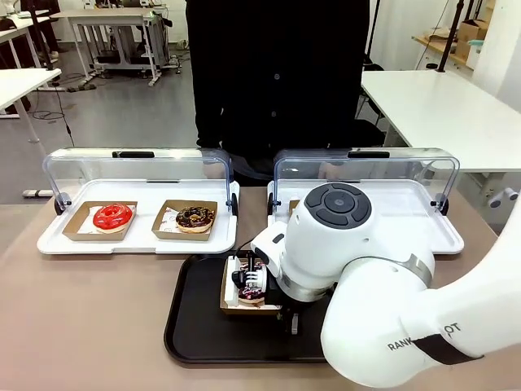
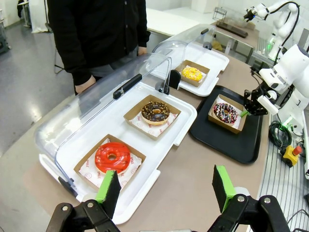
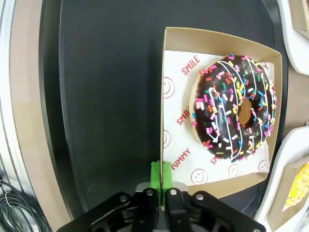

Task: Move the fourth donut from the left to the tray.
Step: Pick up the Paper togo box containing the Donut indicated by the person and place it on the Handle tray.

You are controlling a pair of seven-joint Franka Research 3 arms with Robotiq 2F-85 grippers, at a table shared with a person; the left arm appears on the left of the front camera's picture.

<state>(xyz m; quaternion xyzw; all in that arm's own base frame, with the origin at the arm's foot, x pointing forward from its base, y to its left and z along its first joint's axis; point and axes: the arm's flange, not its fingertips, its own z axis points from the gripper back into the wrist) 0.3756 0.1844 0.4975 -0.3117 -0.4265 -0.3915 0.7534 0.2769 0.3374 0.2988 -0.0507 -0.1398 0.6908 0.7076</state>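
The fourth donut (image 3: 235,107) has dark chocolate icing, white streaks and coloured sprinkles, and lies in a shallow brown cardboard holder (image 3: 174,111). My right gripper (image 3: 161,176) is shut on the holder's side wall, green pads pinching the cardboard. The holder is over the black tray (image 3: 106,96); I cannot tell whether it rests on it. In the front view the donut (image 1: 251,292) and right gripper (image 1: 257,279) sit mid-tray (image 1: 191,326), partly hidden by the arm. From the left wrist view, my left gripper (image 2: 165,188) hangs open and empty, far from the donut (image 2: 225,112) and tray (image 2: 227,142).
Two white display trays (image 1: 57,243) (image 1: 444,236) with raised clear lids stand beyond the black tray. The left one holds a red donut (image 1: 112,217) and a speckled chocolate donut (image 1: 194,217); the right holds a yellow donut (image 2: 192,73). A person in black (image 1: 277,73) stands at the far side.
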